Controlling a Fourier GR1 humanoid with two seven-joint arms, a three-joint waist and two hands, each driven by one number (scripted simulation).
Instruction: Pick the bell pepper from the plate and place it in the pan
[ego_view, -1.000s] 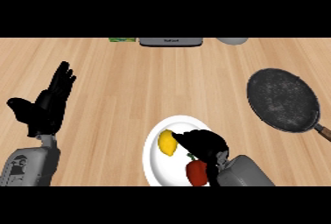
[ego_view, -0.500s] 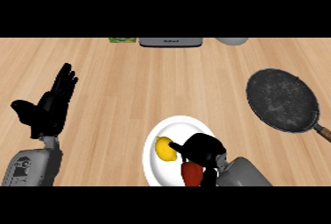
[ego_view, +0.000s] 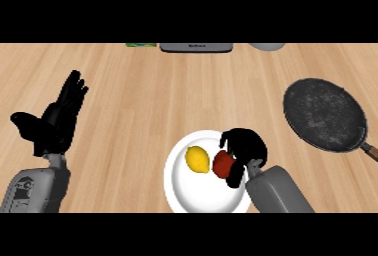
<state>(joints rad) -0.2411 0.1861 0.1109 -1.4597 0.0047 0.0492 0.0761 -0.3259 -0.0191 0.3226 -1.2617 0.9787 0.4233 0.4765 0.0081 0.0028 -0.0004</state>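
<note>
A red bell pepper (ego_view: 221, 163) sits on the white plate (ego_view: 193, 192) at the lower middle of the head view, with a yellow lemon (ego_view: 196, 159) just left of it. My right hand (ego_view: 245, 145) hangs over the plate's right side, its fingers curled round the pepper and its thumb under it. Part of the pepper is hidden by the hand. The dark pan (ego_view: 325, 115) lies on the counter to the right, its handle pointing to the lower right. At the left my left hand (ego_view: 57, 120) rests open, fingers up.
Along the far edge of the wooden counter stand a grey appliance (ego_view: 196, 47), a green item (ego_view: 140, 44) and a pale bowl (ego_view: 267, 46). Bare wood lies between the plate and the pan.
The right hand has moved up and back from the plate's lower right, and the pepper has shifted with it from the plate's bottom toward its centre. The left hand stays still.
</note>
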